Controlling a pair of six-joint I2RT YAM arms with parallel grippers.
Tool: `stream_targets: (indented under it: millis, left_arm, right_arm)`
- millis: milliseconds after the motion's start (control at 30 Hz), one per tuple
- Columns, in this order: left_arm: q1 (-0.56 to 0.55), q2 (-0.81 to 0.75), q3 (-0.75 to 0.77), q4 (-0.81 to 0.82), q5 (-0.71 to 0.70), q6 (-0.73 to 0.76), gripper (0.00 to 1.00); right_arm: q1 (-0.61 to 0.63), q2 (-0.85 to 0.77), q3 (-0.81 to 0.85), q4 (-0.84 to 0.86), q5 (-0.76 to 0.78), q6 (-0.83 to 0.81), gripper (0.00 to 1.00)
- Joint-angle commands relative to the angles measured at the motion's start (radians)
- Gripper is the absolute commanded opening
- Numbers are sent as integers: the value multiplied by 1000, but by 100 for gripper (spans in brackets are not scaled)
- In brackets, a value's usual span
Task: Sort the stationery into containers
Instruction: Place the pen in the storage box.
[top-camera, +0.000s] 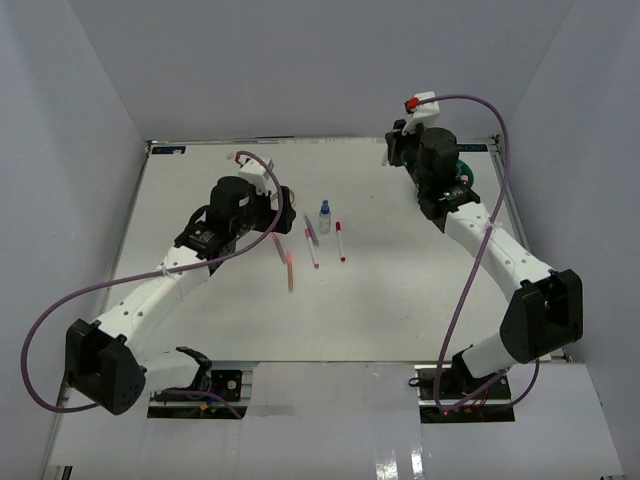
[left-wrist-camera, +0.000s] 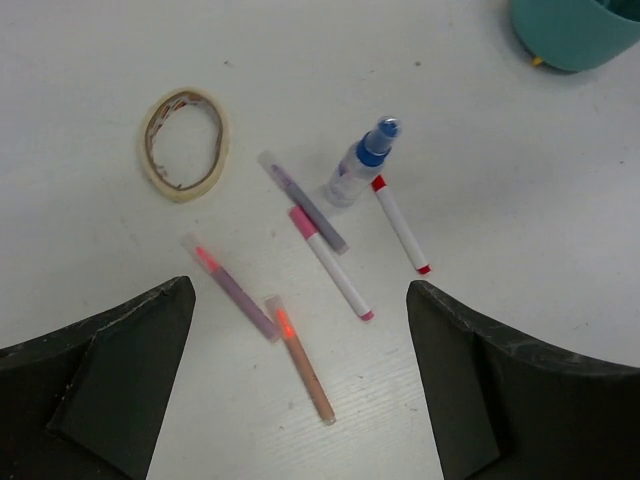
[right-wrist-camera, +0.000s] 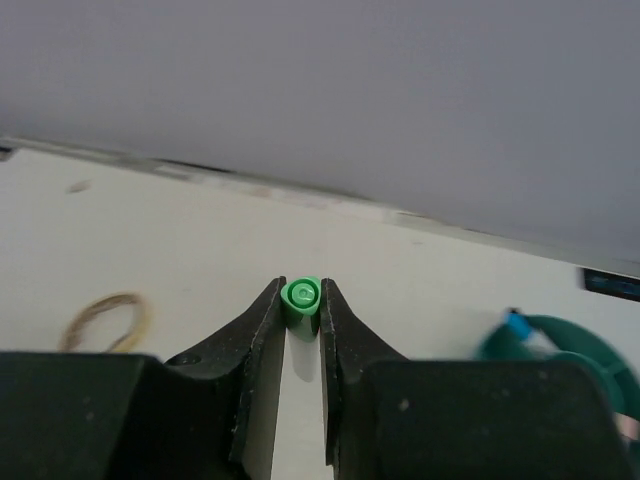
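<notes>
My right gripper is shut on a green-capped pen, held end-on above the table's far side, left of the teal organiser. In the top view that gripper hangs near the back edge, and the arm hides most of the organiser. My left gripper is open and empty above an orange pen. Beyond it lie an orange-tipped purple pen, a pink-capped pen, a red-capped pen, another purple pen, a blue-capped bottle and a roll of masking tape.
White walls close in the table on three sides, with a metal rail along the back edge. The pens and the bottle cluster mid-table between the two arms. Something blue stands inside the organiser.
</notes>
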Motion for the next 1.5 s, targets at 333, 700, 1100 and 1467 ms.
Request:
stream_targets:
  millis: [333,700,1100,1467]
  left_arm:
    - [130,90,75,-133,-96,-131,98]
    - [130,94,63,-125,-116,-114,98]
    - [132,102,61,-125,-118,-111,98]
    - [132,108,61,-125,-110,-108,98]
  right_arm:
    - [-263,303,189,246,337,-495,8]
    - [-296,472,275,258,292,-485,8]
    - [-306,521,230,237,291,-422,8]
    - [-329,559,214,195,301,-374,15]
